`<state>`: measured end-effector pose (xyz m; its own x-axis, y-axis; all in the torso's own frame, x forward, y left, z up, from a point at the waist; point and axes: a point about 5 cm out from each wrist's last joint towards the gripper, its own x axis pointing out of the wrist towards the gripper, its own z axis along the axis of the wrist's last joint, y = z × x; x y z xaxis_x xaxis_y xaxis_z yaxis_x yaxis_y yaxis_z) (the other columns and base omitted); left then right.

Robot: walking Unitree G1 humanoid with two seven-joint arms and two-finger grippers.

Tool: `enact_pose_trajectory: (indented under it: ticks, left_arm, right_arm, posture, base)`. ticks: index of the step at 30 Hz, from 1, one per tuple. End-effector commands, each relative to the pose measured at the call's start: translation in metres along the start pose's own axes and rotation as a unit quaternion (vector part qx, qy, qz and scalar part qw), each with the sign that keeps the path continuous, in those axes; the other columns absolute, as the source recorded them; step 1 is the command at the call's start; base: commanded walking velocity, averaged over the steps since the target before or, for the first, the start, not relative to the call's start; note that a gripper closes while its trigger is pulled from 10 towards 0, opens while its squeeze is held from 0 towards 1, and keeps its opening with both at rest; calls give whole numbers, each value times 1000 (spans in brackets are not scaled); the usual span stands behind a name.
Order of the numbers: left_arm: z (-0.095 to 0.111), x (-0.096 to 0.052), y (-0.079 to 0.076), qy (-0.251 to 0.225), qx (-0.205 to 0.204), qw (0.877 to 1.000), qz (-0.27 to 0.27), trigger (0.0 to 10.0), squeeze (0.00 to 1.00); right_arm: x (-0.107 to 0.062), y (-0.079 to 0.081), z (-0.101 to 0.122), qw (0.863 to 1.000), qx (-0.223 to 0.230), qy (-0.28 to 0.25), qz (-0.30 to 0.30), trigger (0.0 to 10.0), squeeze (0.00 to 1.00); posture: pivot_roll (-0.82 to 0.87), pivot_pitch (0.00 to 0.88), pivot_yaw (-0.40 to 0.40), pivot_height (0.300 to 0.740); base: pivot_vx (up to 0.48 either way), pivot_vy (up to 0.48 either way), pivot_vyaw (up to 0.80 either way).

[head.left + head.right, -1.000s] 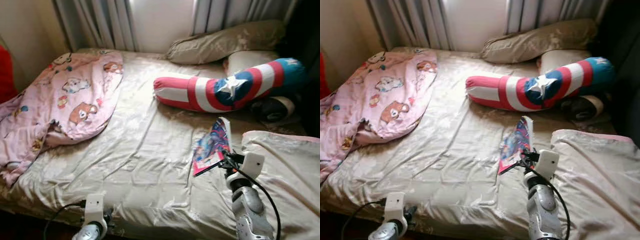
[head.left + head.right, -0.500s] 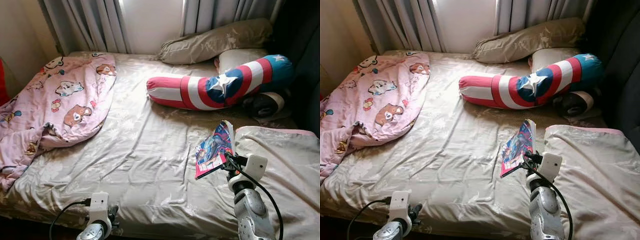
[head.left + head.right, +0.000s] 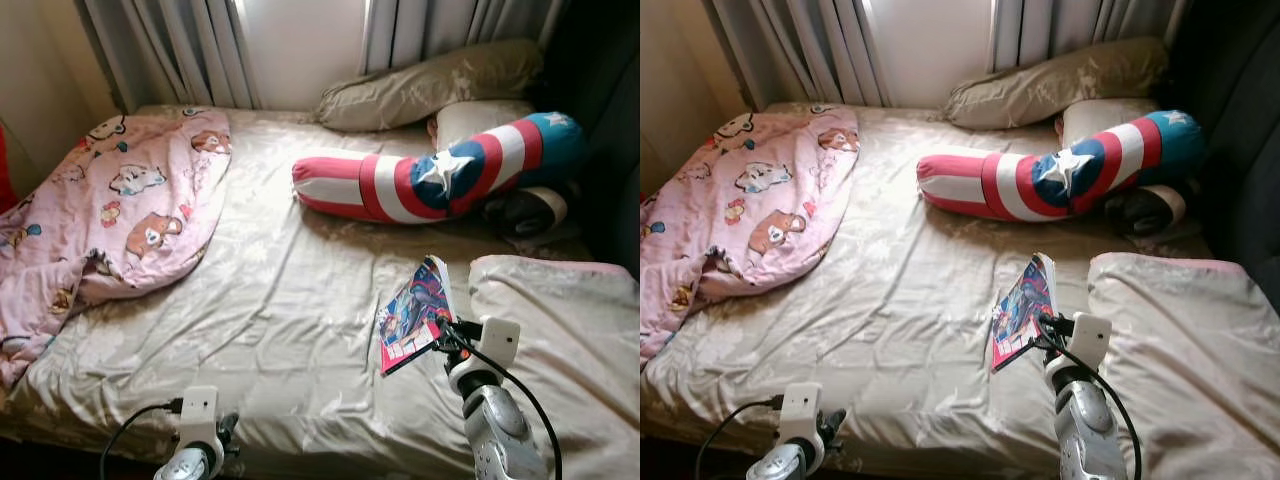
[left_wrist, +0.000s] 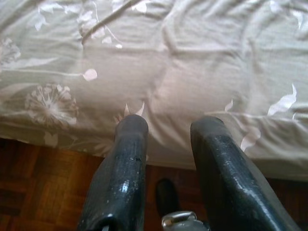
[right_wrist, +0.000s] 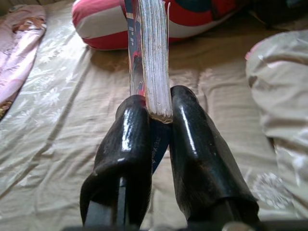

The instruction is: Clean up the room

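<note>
A colourful comic book (image 3: 412, 312) is held up off the beige bedsheet (image 3: 290, 300), tilted on its edge. My right gripper (image 3: 443, 338) is shut on its lower corner; the right wrist view has the book (image 5: 149, 57) clamped edge-on between the black fingers (image 5: 125, 144). My left gripper (image 4: 168, 130) hangs low at the bed's front edge, open, with nothing between its fingers (image 4: 126, 144); its wrist housing (image 3: 197, 430) shows at the bottom of the head view.
A pink cartoon blanket (image 3: 110, 210) lies crumpled on the bed's left. A red, white and blue shield bolster (image 3: 440, 175) and beige pillows (image 3: 430, 85) sit at the head. A beige duvet (image 3: 570, 340) is heaped at the right. Dark parquet floor (image 4: 43, 192) lies below.
The camera has shifted and the view moved a little. The right gripper with the comic book has dropped slightly and come left, the book tilting flatter. The left arm stays low.
</note>
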<state>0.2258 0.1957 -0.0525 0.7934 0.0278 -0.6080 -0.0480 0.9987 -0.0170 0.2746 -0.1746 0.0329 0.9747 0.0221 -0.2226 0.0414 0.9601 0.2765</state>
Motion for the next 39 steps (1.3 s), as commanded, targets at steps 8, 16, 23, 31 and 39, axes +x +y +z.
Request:
enact_pose_trajectory:
  ticks: [8, 16, 23, 31, 39]
  left_arm:
    - [-3, -1, 0, 0, 2, 1000, 0, 10000, 0]
    - [3, 0, -2, -14, 4, 1000, -4, 10000, 0]
    - [31, 6, -8, -74, 8, 997, -24, 10000, 0]
    - [63, 9, -17, -153, 27, 987, -51, 10000, 0]
    - [88, 6, -24, -218, 38, 973, -70, 10000, 0]
  right_arm:
    - [3, 10, 7, 999, 9, -17, 33, 10000, 0]
    - [2, 10, 6, 999, 10, -16, 33, 10000, 0]
    - [-2, 11, 3, 998, 30, -18, 42, 10000, 0]
    - [1, 16, -3, 994, 99, -12, 53, 10000, 0]
    - [7, 18, -2, 988, 142, -17, 51, 10000, 0]
  posture:
    - [14, 33, -2, 740]
    - [14, 43, -3, 740]
    - [14, 59, 1, 740]
    - [22, 76, 7, 740]
    - [28, 77, 12, 740]
  base:
    - [251, 0, 0]
    - [0, 0, 0]
    - [0, 0, 0]
    - [0, 0, 0]
    - [0, 0, 0]
